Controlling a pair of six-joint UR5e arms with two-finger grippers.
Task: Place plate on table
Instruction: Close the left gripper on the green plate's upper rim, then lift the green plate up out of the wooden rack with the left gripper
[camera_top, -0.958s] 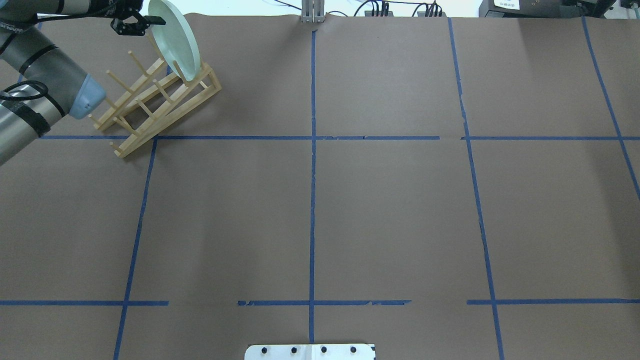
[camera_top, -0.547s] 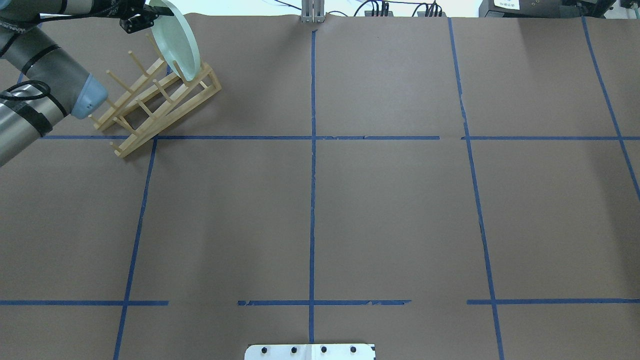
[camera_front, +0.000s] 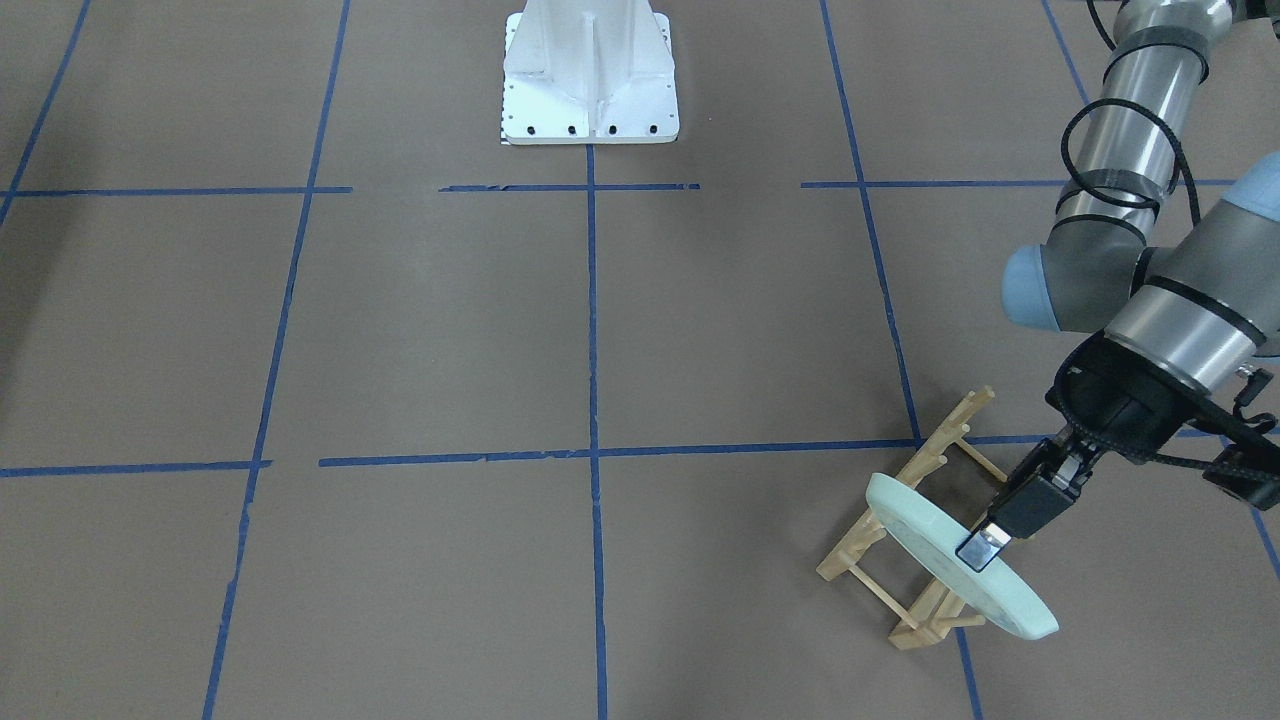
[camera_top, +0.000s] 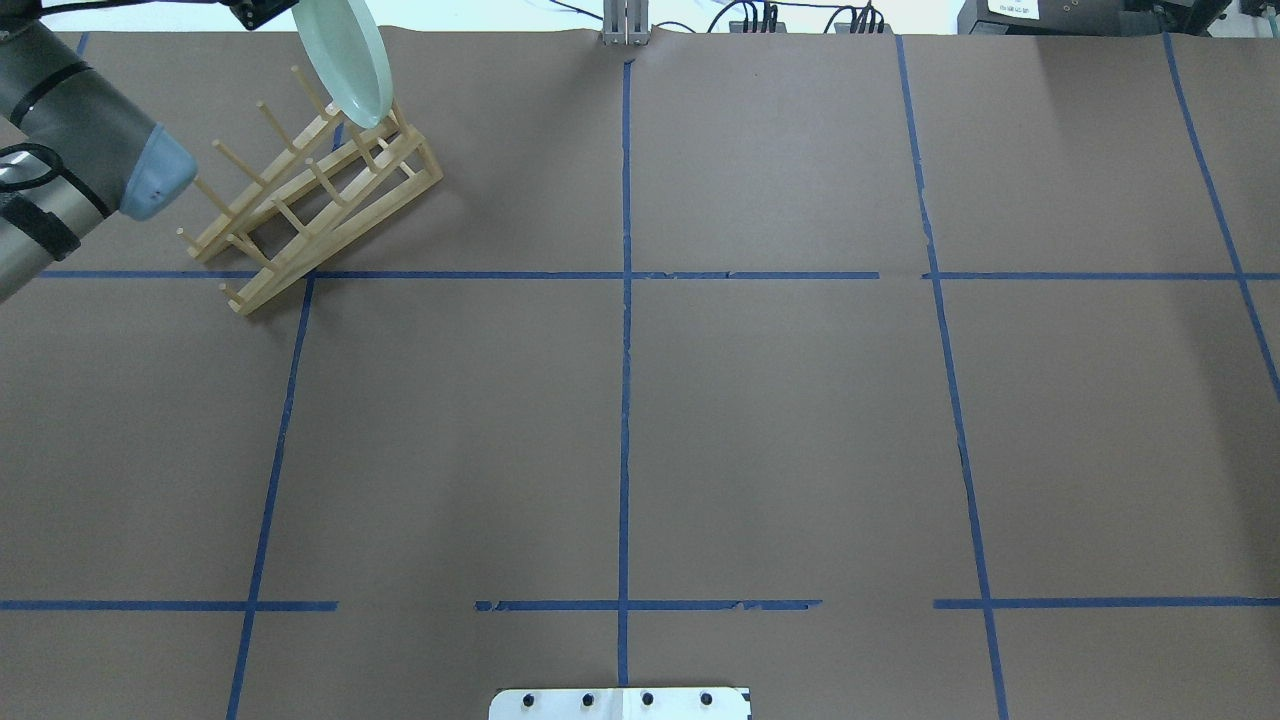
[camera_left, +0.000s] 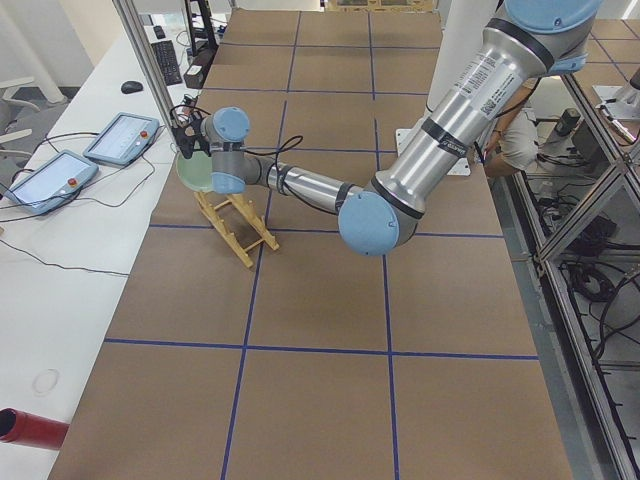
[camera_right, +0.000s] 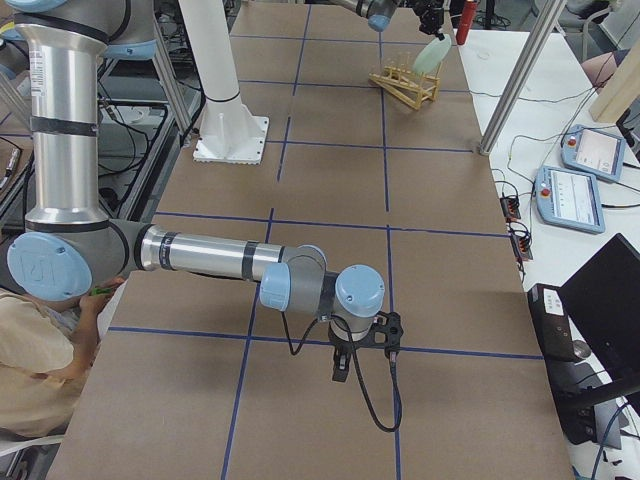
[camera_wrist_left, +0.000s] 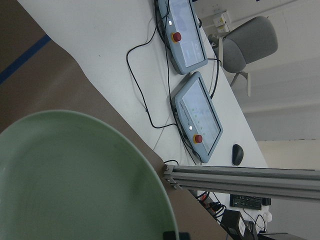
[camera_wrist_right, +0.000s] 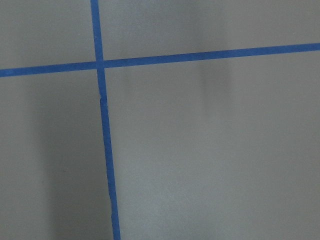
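Gripping one plate, left pincer hangs over one rack (right pincer: empty, cannot tell whether open).

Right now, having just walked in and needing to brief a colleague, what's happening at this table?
The left gripper is clamped on the rim of a round pale mint-green plate. It holds the plate tilted on edge over the end of a slatted light-wood peg rack. Whether the plate is fully clear of the pegs is hard to tell. It is not yet down on the brown paper-covered table with blue tape lines. The right gripper hangs low over bare paper, away from the rack.
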